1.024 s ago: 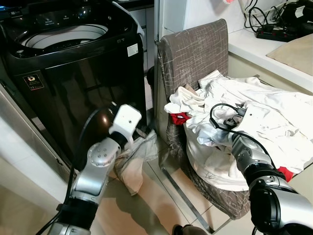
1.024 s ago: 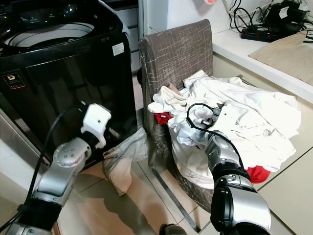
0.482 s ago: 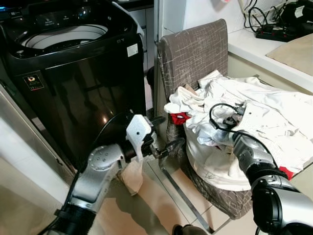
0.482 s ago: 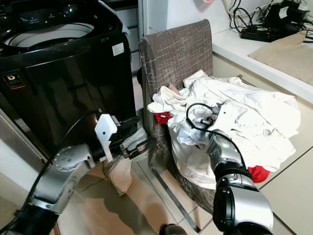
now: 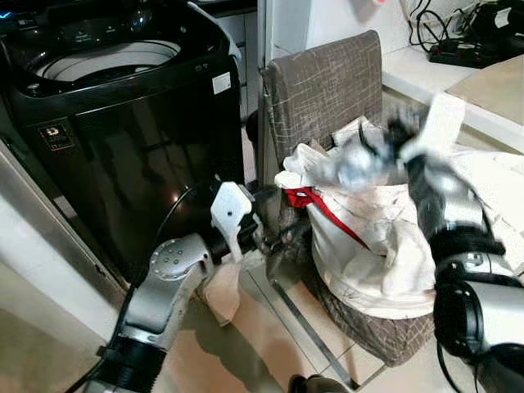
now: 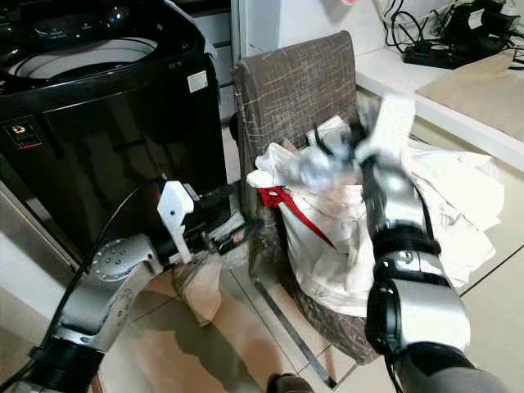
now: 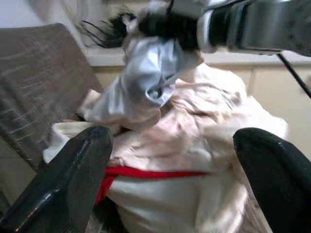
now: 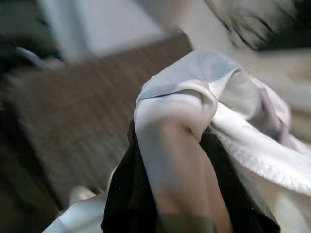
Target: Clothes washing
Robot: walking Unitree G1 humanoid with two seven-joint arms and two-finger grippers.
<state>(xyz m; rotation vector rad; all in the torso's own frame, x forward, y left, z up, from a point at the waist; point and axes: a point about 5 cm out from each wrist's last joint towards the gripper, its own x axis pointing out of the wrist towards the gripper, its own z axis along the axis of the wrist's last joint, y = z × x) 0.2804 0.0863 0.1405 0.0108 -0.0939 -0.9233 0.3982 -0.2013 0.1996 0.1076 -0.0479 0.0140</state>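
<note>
right claw [image 8: 170, 160] grips a white garment [image 8: 194, 92] above the laundry pile [image 5: 385, 246] on the chair [image 5: 327, 82]; left claw [image 7: 165, 170], spread wide, faces the pile beside the washer [image 5: 123, 123]

we see a washing machine [image 5: 123, 123] on the left with a glossy black front that mirrors the room. to its right, the chair [image 5: 327, 90] wears a matt brown woven cloth with pale scratchy lines. the heap of clothes [image 5: 385, 246] on it is soft, crumpled white cloth, with a red strap [image 5: 323, 214] of smoother fabric. our arms [image 5: 168, 274] look like brushed silver metal, the left one with a white plastic block [image 5: 231, 214]. the floor [image 5: 246, 352] is smooth, faintly shiny tile.
</note>
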